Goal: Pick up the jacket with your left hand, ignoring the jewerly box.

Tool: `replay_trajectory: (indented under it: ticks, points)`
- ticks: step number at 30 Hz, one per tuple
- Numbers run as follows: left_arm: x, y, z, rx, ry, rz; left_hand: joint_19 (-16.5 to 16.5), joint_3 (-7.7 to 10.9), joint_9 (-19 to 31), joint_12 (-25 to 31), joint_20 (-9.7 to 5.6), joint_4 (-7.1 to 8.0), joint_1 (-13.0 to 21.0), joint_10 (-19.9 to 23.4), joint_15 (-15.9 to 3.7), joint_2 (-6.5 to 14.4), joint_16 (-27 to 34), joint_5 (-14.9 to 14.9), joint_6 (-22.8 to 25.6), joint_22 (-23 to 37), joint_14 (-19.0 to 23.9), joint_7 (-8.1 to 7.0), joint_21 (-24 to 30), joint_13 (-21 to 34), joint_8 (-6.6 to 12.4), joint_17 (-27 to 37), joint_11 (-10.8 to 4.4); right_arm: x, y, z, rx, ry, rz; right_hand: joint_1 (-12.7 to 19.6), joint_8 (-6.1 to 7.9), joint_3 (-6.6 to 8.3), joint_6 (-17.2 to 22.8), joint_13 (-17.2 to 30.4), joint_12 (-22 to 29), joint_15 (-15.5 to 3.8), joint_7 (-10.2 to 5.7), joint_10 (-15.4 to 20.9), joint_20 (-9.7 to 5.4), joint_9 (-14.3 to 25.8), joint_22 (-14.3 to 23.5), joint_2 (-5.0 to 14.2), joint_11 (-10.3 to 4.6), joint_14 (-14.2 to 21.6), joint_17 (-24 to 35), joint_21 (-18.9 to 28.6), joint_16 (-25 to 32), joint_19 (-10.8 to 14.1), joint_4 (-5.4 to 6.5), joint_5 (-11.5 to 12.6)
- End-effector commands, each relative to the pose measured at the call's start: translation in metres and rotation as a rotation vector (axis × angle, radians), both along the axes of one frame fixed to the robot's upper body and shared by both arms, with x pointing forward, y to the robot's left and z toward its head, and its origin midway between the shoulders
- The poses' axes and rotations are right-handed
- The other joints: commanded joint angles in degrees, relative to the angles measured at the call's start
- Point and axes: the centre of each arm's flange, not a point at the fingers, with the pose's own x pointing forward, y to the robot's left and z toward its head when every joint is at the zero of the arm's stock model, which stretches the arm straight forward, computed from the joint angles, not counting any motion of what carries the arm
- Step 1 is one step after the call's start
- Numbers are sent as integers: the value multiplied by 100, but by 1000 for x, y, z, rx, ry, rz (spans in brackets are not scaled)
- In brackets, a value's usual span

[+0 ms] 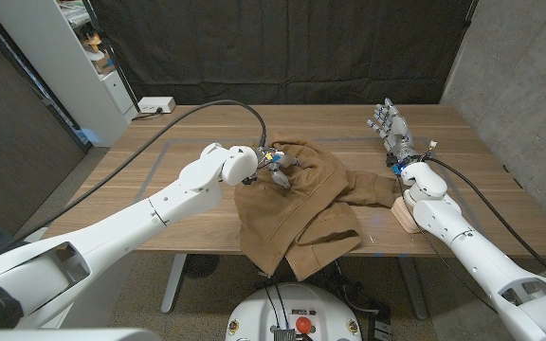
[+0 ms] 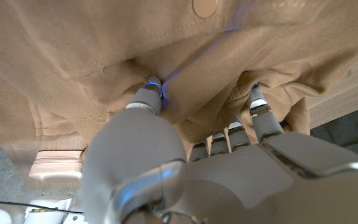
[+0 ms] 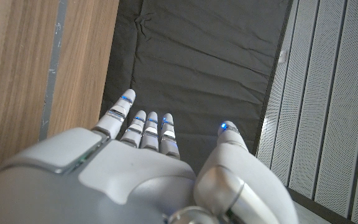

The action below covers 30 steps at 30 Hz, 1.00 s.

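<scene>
L hand (image 1: pixel 275 171) had fingers (image 2: pixel 149 96) pinching jacket (image 1: pixel 297 204) folds; should gather more cloth w/ firm closure before lifting. R hand (image 1: pixel 389 128) open, idle.

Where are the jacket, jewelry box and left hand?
jacket (image 1: pixel 297 204), head view, middle of the brown fabric.
jewelry box (image 1: pixel 404 212), head view, its pale end beside the right arm.
left hand (image 1: pixel 275 171), head view, fingers on the jacket.

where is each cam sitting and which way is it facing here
Head view: fixed on the robot's head, looking down over the table; both arms, the left hand on the brown jacket, the raised right hand.
Left wrist view: on the left wrist, along the left hand into jacket folds.
Right wrist view: on the right wrist, past the spread right hand toward a dark curtain.
Head and left wrist views share the jacket.
</scene>
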Motion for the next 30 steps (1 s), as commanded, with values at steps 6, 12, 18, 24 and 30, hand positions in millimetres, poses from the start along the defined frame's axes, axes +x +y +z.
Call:
replay_trajectory:
  ticks: [6,12,18,24,30]
  points:
    - [4,1,-2,-26,16,-5,364,104,55,119,2,-31,452,248,-260,160,212,30,269,6,440,19,176,127,79,462,-89,3,4,2,-5,4,3,9,28,1,24,30,25,16,-12,23,44,28,29,41,-24,47,11,48,25,11,-24,4]
    - [4,1,-3,-31,8,-3,587,107,96,240,-3,-43,774,431,-313,226,398,82,477,-2,623,30,292,238,144,613,-114,4,5,1,-5,5,4,7,29,0,26,30,23,16,-9,19,45,28,29,41,-16,48,11,48,25,10,-24,4]
    - [5,1,-4,-47,6,-2,883,93,173,476,-120,-57,1280,795,-468,309,765,124,814,5,1012,-14,498,435,268,902,-276,5,4,0,-3,10,3,6,27,-2,22,31,25,20,-12,23,44,28,29,39,-19,48,11,48,25,9,-27,4]
    - [7,0,-5,-52,9,-2,1127,77,264,693,-332,-64,1738,1109,-586,371,1168,161,1166,31,1426,-6,735,629,426,1256,-363,6,3,-1,0,12,3,5,26,-3,19,31,25,20,-11,23,44,28,29,39,-24,47,11,47,25,8,-29,4]
    - [8,-2,-5,-63,8,-3,1196,109,344,874,-446,-76,2081,1378,-726,416,1358,210,1497,58,1633,28,910,787,584,1493,-417,7,1,-2,4,13,3,4,25,-4,15,31,25,27,-14,22,42,28,29,40,-23,48,12,47,25,6,-30,4]
